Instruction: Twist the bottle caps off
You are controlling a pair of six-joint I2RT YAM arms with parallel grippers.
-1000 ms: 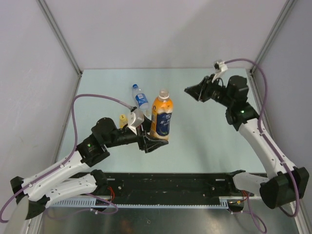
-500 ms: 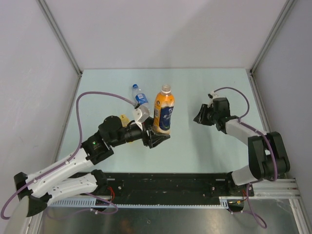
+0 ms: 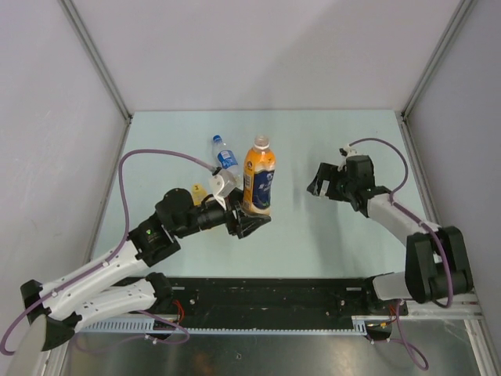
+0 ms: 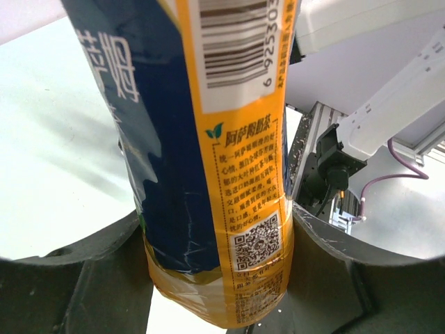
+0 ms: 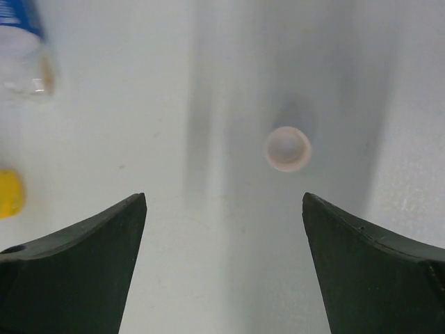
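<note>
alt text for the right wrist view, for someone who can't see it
A small pale round cap shows against the light table, just beyond the right gripper, whose two dark fingers are spread wide in the lower corners. Blurred at the left edge are part of a clear bottle and something yellow.

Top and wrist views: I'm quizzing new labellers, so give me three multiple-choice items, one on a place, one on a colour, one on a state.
1. Where is the pale cap?
A. on the table
B. on a bottle
C. in the right gripper

2. What colour caps the clear bottle?
A. yellow
B. blue
C. red

3. The left gripper is:
A. open
B. shut on a cap
C. shut on the orange bottle

Answers:
1 A, it lies on bare table between the right gripper's open fingers.
2 B, the top view shows a blue cap.
3 C, its fingers press both sides of the bottle.
</note>
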